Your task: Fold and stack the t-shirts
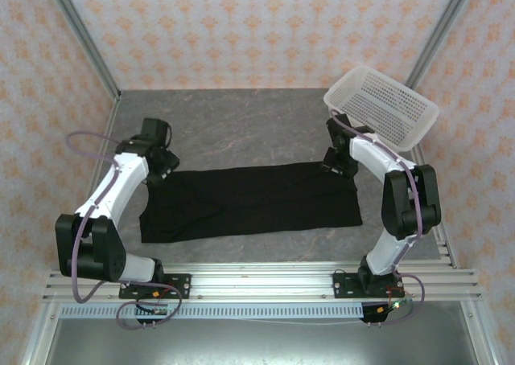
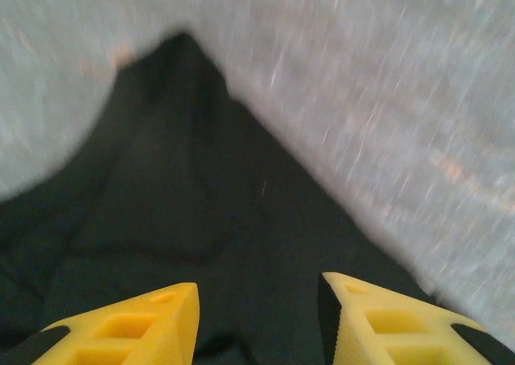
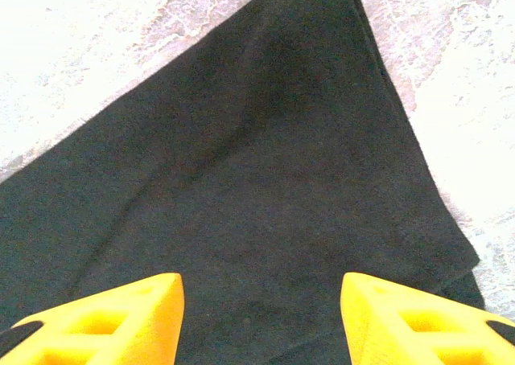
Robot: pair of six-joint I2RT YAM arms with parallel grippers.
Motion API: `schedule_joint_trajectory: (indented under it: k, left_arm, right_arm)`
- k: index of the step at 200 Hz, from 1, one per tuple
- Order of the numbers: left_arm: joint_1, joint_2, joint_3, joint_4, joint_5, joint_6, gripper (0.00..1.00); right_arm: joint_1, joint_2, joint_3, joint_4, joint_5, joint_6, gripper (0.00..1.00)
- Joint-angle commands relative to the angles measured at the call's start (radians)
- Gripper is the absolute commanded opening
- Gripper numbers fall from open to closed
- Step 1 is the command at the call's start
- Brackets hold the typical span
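The grey mottled tabletop [image 1: 241,116] carries one t-shirt [image 1: 249,200]. It lies plain black side up as a long folded band across the middle, running from near the left edge toward the right edge. One white perforated basket [image 1: 386,108] sits tilted at the far right corner, its holed floor showing bare.

Two arms reach in from the near edge. The left claw [image 1: 165,162] is at the shirt's far left corner. In the blurred left wrist view its two yellow fingers [image 2: 141,325] stand apart with black cloth [image 2: 201,220] below the gap, gripping nothing. The right claw [image 1: 336,162] is at the shirt's far right corner, close beside the basket. In the right wrist view its yellow fingers [image 3: 121,317] are spread wide above the black fabric [image 3: 257,180], holding nothing.
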Motion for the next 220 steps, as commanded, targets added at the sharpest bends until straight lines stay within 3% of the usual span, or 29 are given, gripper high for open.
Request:
schedule_joint_trajectory:
  k: [1, 37, 63, 98, 120, 140, 161, 181, 200, 220]
  left_arm:
    - [-0.047, 0.001, -0.088, -0.041, 0.09, -0.112, 0.42]
    - [-0.039, 0.06, -0.155, -0.028, 0.08, -0.121, 0.36]
    - [0.015, 0.1, -0.178, -0.039, 0.056, -0.079, 0.3]
    - [0.023, -0.032, -0.183, -0.022, -0.158, 0.045, 0.29]
    - [0.021, -0.11, -0.156, -0.093, -0.223, 0.08, 0.29]
    - [0.008, -0.197, -0.151, -0.141, -0.177, 0.057, 0.3]
    - [-0.007, -0.234, -0.202, -0.184, -0.02, -0.052, 0.29]
    - [-0.078, -0.233, -0.274, -0.161, 0.119, -0.187, 0.29]
    - [-0.155, -0.232, -0.326, -0.086, 0.156, -0.31, 0.31]
    - [-0.16, -0.199, -0.364, -0.025, 0.134, -0.367, 0.3]
  right_arm:
    - [-0.022, 0.008, -0.027, -0.037, 0.059, -0.014, 0.53]
    - [-0.049, 0.085, -0.094, -0.023, 0.057, 0.015, 0.43]
    - [-0.049, 0.072, -0.13, -0.008, 0.059, 0.024, 0.41]
    - [-0.048, -0.057, -0.134, -0.02, 0.093, 0.003, 0.42]
    - [-0.045, -0.12, -0.119, -0.032, 0.082, -0.03, 0.43]
    - [-0.035, -0.144, -0.104, -0.02, 0.065, -0.064, 0.44]
    - [-0.025, -0.119, -0.079, 0.001, 0.029, -0.095, 0.44]
    - [-0.013, -0.073, -0.045, 0.014, 0.011, -0.12, 0.44]
    - [-0.001, -0.025, -0.006, 0.019, 0.009, -0.141, 0.44]
    - [0.001, 0.044, 0.033, 0.009, 0.002, -0.152, 0.44]
